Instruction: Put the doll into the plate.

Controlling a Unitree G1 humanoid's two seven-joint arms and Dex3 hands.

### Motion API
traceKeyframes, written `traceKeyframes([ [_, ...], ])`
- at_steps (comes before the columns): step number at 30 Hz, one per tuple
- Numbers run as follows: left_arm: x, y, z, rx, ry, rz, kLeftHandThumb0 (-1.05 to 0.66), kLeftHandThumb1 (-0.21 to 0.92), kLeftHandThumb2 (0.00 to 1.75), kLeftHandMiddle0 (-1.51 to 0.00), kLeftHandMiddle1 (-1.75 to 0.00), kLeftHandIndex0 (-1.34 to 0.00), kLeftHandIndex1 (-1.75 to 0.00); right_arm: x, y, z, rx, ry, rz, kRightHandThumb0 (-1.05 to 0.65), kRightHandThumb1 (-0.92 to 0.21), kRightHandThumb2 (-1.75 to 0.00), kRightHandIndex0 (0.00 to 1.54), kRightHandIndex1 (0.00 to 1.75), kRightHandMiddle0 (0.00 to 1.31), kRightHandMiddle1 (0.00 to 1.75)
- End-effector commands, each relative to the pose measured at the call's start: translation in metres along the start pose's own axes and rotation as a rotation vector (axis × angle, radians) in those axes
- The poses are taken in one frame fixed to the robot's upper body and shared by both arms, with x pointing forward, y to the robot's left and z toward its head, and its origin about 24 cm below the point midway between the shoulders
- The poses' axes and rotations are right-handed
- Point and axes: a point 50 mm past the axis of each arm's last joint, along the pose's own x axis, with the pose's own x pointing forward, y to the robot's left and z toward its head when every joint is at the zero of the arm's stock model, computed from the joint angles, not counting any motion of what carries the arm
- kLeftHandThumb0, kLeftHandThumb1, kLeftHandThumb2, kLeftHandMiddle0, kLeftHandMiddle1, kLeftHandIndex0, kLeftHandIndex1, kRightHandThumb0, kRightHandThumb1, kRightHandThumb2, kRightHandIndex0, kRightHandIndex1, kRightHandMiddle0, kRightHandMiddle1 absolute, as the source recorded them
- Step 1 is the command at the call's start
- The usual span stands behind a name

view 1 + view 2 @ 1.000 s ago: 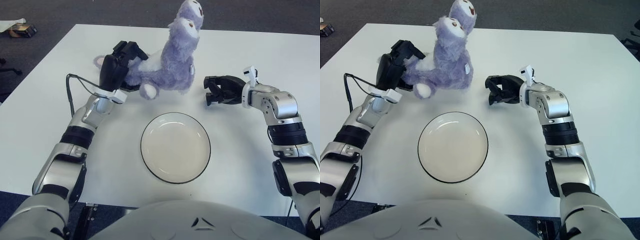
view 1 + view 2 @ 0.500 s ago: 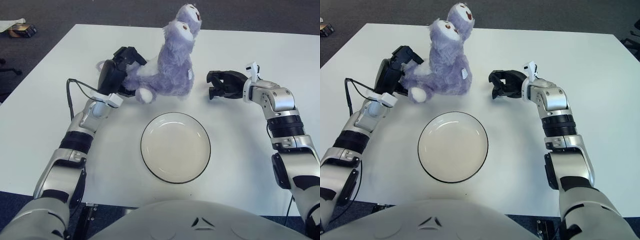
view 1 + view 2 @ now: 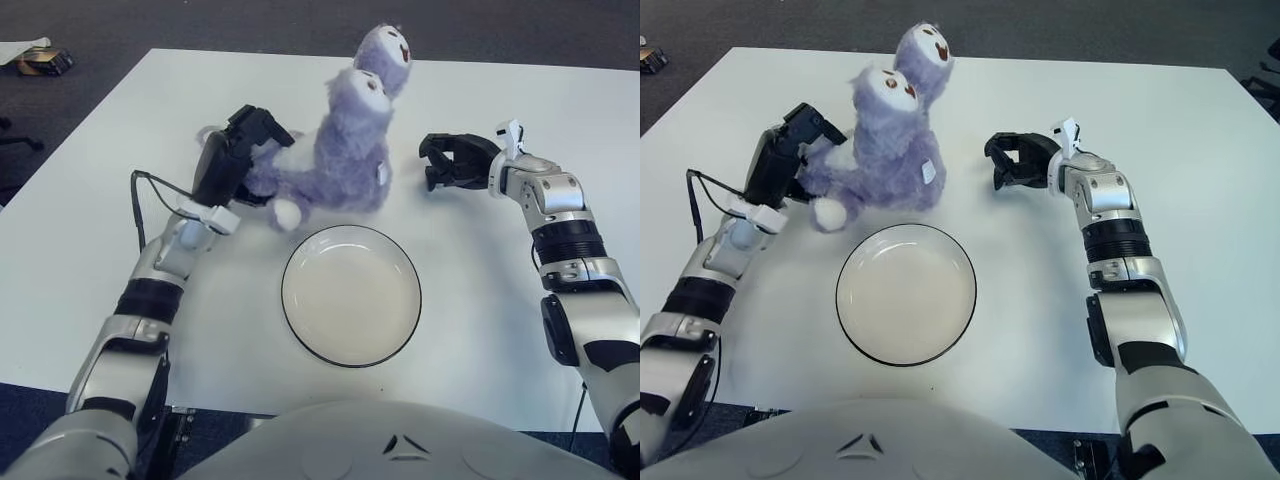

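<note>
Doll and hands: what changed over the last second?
The left hand, gripping the doll at its left side, has drawn it nearer the plate, so its foot now sits just off the rim. The right hand, open, moved forward, staying beside the doll. The plate stayed put and holds nothing.

You cannot see where the left hand [image 3: 232, 165] meets the doll [image 3: 335, 150]: its fingers sink behind the purple fur, so the contact itself is hidden from you. The right hand [image 3: 1020, 160] shows you its dark side and open jaw (its fingertips point left, toward the doll). The tabletop [image 3: 90, 240] runs out of both views at the sides. A small object [image 3: 40, 62] on the floor, upper left, is too small to identify and is nearly cut off in the right eye view.
</note>
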Motion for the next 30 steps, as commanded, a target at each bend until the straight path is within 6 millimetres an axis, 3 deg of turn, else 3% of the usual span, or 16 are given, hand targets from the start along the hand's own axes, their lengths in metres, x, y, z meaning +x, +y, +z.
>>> traceKeyframes([
  [1, -0.0046, -0.0031, 0.0113, -0.047, -0.024, 0.001, 0.0, -0.09, 1.74, -0.95, -1.64, -0.68, -1.75, 0.0043, -0.0012, -0.024, 0.037, 0.085, -0.013, -0.01, -0.3, -1.33, 0.66, 1.75, 0.42, 1.66],
  [14, -0.0011, -0.0071, 0.0169, -0.032, -0.112, -0.051, 0.0, -0.08, 1.74, -0.92, -1.67, -0.68, -1.75, 0.0092, -0.0029, -0.0202, 0.056, 0.074, -0.014, -0.01, -0.2, -1.41, 0.72, 1.75, 0.53, 1.6],
  [30, 0.003, -0.0082, 0.0106, 0.061, -0.204, -0.126, -0.01, -0.08, 1.75, -0.88, -1.75, -0.73, -1.69, 0.0119, -0.0072, -0.0185, 0.09, 0.077, -0.029, -0.01, -0.19, -1.45, 0.73, 1.75, 0.5, 1.66],
])
